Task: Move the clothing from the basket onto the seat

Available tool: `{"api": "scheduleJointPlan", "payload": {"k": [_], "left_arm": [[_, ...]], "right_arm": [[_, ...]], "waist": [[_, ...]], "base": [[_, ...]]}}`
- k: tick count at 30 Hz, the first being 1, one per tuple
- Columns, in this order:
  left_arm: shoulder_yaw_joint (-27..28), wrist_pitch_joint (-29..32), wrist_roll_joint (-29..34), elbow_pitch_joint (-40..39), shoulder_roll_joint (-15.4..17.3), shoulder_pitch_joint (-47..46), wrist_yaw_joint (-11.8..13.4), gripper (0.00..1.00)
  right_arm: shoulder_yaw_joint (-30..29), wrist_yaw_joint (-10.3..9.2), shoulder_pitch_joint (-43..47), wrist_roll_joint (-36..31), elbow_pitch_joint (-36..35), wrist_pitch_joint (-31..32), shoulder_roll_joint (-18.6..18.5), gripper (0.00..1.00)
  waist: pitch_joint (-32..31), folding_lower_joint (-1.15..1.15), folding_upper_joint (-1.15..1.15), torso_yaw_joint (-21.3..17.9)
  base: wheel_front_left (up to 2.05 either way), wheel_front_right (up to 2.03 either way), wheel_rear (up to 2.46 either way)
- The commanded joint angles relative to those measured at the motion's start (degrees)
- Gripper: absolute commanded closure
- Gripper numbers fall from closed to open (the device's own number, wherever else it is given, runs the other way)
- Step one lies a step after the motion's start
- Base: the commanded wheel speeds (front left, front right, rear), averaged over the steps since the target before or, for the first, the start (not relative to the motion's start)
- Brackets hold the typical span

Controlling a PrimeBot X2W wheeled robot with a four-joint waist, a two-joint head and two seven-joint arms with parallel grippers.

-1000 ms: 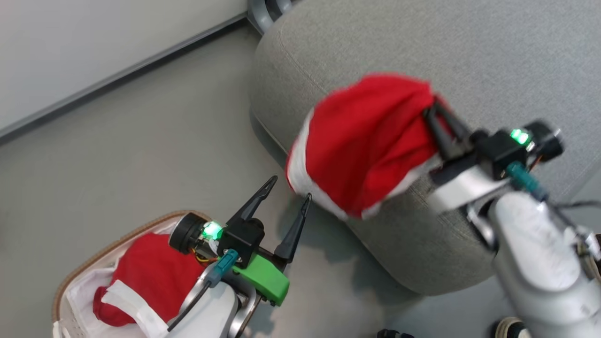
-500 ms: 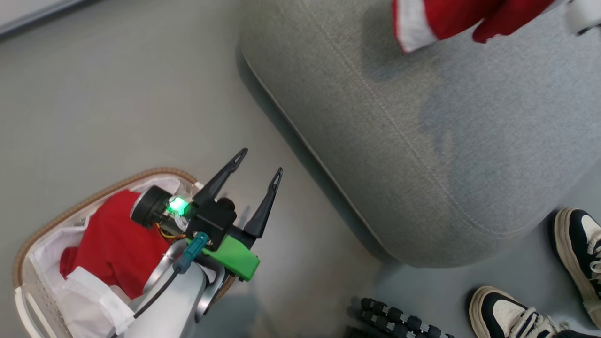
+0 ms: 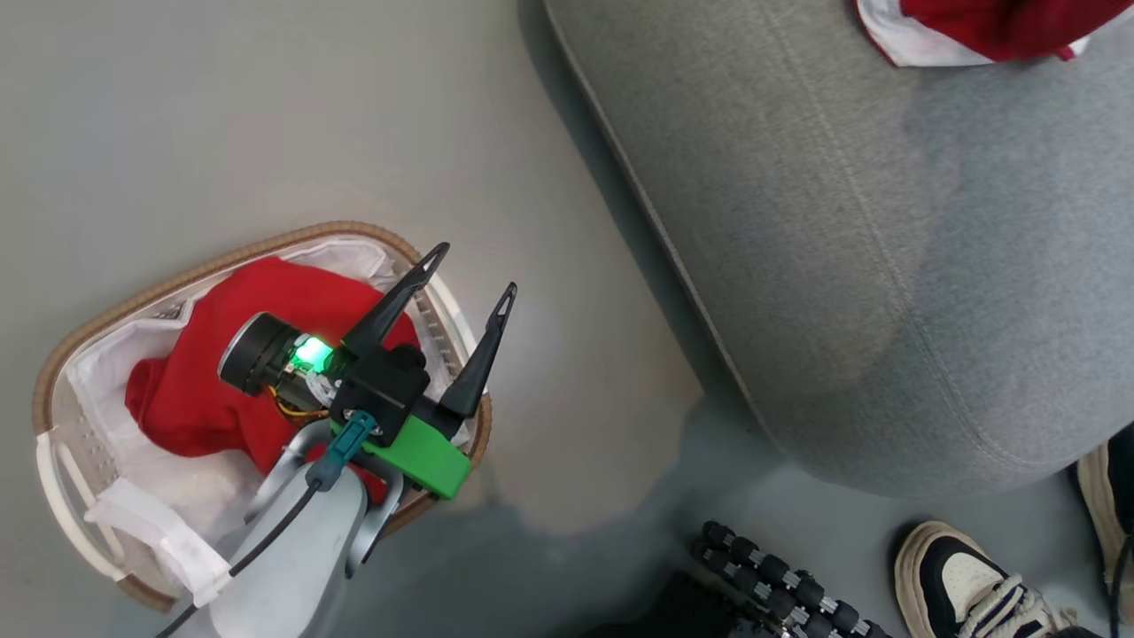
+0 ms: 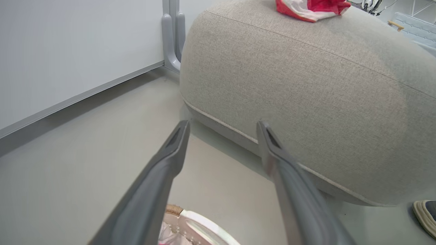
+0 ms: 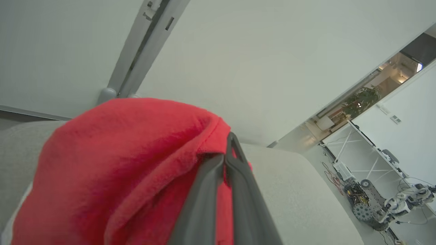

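Observation:
The plain red garment (image 3: 221, 372) lies in the white basket (image 3: 62, 354) on its white liner, at the lower left of the head view. My left gripper (image 3: 472, 272) stands open over the basket's right rim, nothing between its fingers; ahead of those fingers (image 4: 222, 125) is the grey seat (image 4: 306, 85). The red garment with white trim (image 3: 974, 27) is on the top of the seat (image 3: 886, 266), also seen from the left wrist as the trimmed garment (image 4: 310, 6). My right gripper (image 5: 226, 146) is shut on this garment (image 5: 119, 163), above the seat (image 5: 289, 190).
Grey floor lies between basket and seat. A person's shoes (image 3: 966, 576) stand at the seat's near corner, beside a black ribbed part (image 3: 771, 585). A white wall with a grey skirting and post (image 4: 170, 44) runs behind the seat.
The head camera has swung down and left, so the picture shifted. My right gripper carried the trimmed garment farther over the seat. The left gripper stays open, now over the basket's rim.

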Motion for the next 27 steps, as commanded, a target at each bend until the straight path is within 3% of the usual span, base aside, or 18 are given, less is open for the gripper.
{"api": "scheduleJointPlan", "payload": {"k": [1, 10, 12, 13, 14, 19, 27], "left_arm": [[0.15, -0.03, 0.34, 0.09, 0.42, -1.16, -0.18, 0.0], [1.42, -0.02, -0.19, 1.8, -0.87, 0.41, -0.18, 0.0], [1.83, -0.03, -0.16, 2.1, -1.41, 1.04, -0.18, 0.0], [2.01, -0.03, -0.17, 2.22, -1.68, 1.29, -0.18, 0.0], [2.36, -0.03, -0.2, 2.36, -2.03, 1.55, -0.18, 0.0], [4.3, -0.03, -0.24, 3.43, -3.77, 3.38, -0.17, 0.0], [9.71, -0.03, 0.16, 4.46, -6.68, 7.14, 0.75, 0.0]], "right_arm": [[-1.65, -0.08, 1.82, -0.6, 1.47, -0.01, 0.81, 1.0], [-10.01, -0.08, 12.17, -1.65, 6.29, -0.01, 5.1, 1.0], [-11.58, -0.08, 14.43, -1.89, 5.55, -0.01, 5.58, 0.95], [-12.05, -0.08, 15.73, -1.87, 5.27, -0.01, 5.85, 0.35], [-12.29, -0.08, 17.12, -1.82, 4.83, -0.01, 6.24, 0.0], [-12.14, -0.08, 22.59, -0.02, 1.21, -0.01, 7.03, 0.0], [-4.83, -0.08, 30.89, 5.29, -6.73, -0.01, 9.08, 0.0]], "waist": [[1.94, -0.01, 0.0, 2.19], [-1.95, -0.01, 0.0, 3.25], [-3.44, -0.01, 0.0, 3.37], [-4.16, -0.01, 0.0, 3.46], [-5.01, -0.01, 0.0, 3.59], [-9.1, -0.01, 0.0, 4.38], [-15.62, -0.01, 0.0, 7.58]], "base": [[0.0, 0.0, 0.0], [0.0, 0.0, 0.0], [0.0, 0.0, 0.0], [0.0, 0.0, 0.0], [0.0, 0.0, 0.0], [0.0, 0.0, 0.0], [0.0, 0.0, 0.0]]}}
